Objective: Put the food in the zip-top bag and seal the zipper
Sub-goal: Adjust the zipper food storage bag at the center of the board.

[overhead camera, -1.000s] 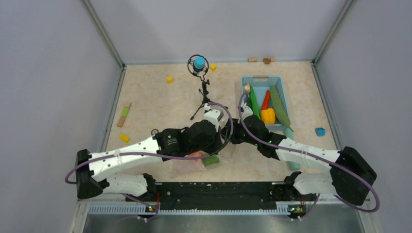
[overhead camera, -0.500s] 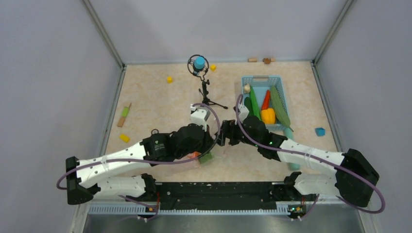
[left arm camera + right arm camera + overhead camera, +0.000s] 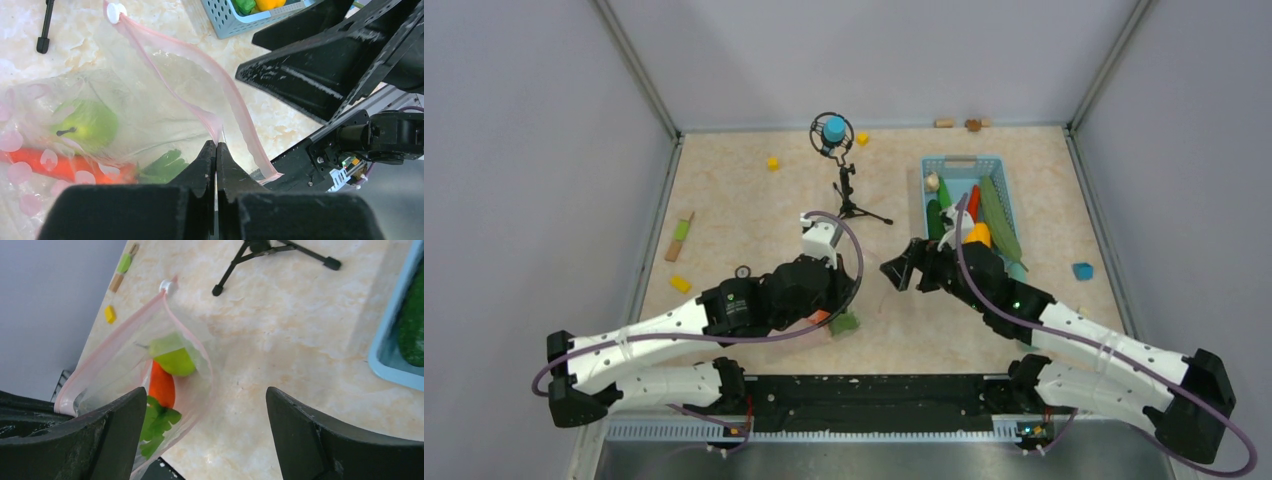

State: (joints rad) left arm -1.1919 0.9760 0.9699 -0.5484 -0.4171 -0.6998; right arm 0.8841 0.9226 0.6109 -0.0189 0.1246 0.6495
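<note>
The clear zip-top bag (image 3: 150,100) lies on the table with its mouth open. It holds a green pear (image 3: 87,125) and an orange carrot (image 3: 65,167) with green leaves. My left gripper (image 3: 216,146) is shut on the bag's pink zipper strip (image 3: 165,75) at the near lip. In the top view it (image 3: 849,308) is over the bag (image 3: 864,300). My right gripper (image 3: 205,395) is open and empty, just right of the bag (image 3: 135,365), pear (image 3: 172,357) and carrot (image 3: 161,385). In the top view it (image 3: 902,272) stands apart from the bag.
The light blue basket (image 3: 949,162) at back right holds a yellow pepper (image 3: 977,237), cucumbers (image 3: 999,212), a red piece (image 3: 972,205) and a mushroom (image 3: 932,182). A microphone tripod (image 3: 844,185) stands behind the bag. Yellow cubes (image 3: 772,163) and a blue cube (image 3: 1081,270) lie around.
My right gripper has drawn back to the right, away from the left gripper and the bag. My left arm has shifted left, still holding the bag's edge.
</note>
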